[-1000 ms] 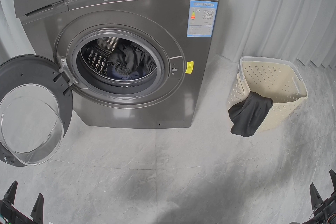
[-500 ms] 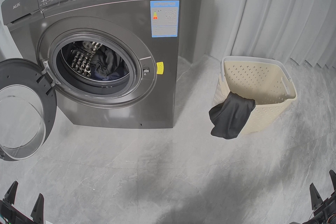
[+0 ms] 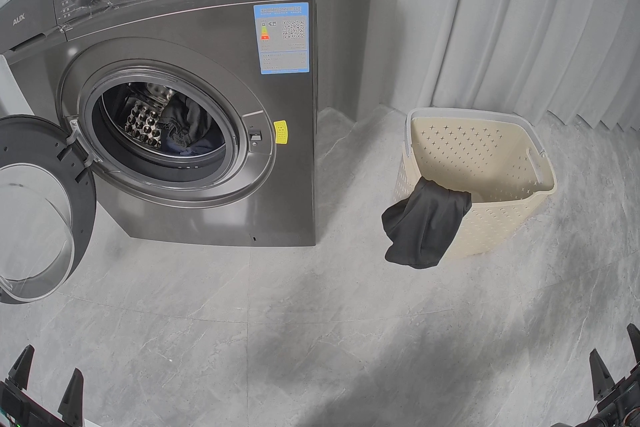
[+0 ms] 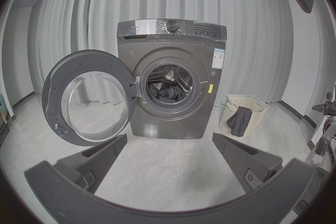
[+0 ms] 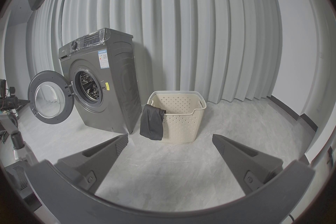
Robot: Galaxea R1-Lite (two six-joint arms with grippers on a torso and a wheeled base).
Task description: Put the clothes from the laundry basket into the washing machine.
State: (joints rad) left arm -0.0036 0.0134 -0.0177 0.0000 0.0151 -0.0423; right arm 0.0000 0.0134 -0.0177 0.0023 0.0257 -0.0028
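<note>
- Head camera has swung toward the robot's right since the earlier frames, so the whole scene sits further left in the head view; the things themselves have not shifted relative to one another, and both grippers keep to the same low corners
- left gripper [image 3: 48,375] hangs low over the grey floor [image 3: 300,328] on the robot's left; its jaws are spread wide with nothing between them
- right gripper [image 3: 615,358] hangs low on the robot's right; it too is spread apart and holds nothing
- both grippers are well apart from the basket and the machine
- black garment [image 3: 423,228] is draped over the near rim of the laundry basket [image 3: 497,215]; most of it hangs down the outside wall, its lower end close to the floor
- laundry basket is cream, perforated, upright on the floor, to the right of the washing machine [image 3: 280,181] and apart from it
- round door [image 3: 40,145] of the machine is swung fully open to the left
- dark clothes [image 3: 190,121] lie inside the drum
- pale curtain [image 3: 507,15] hangs behind the basket and the machine
</note>
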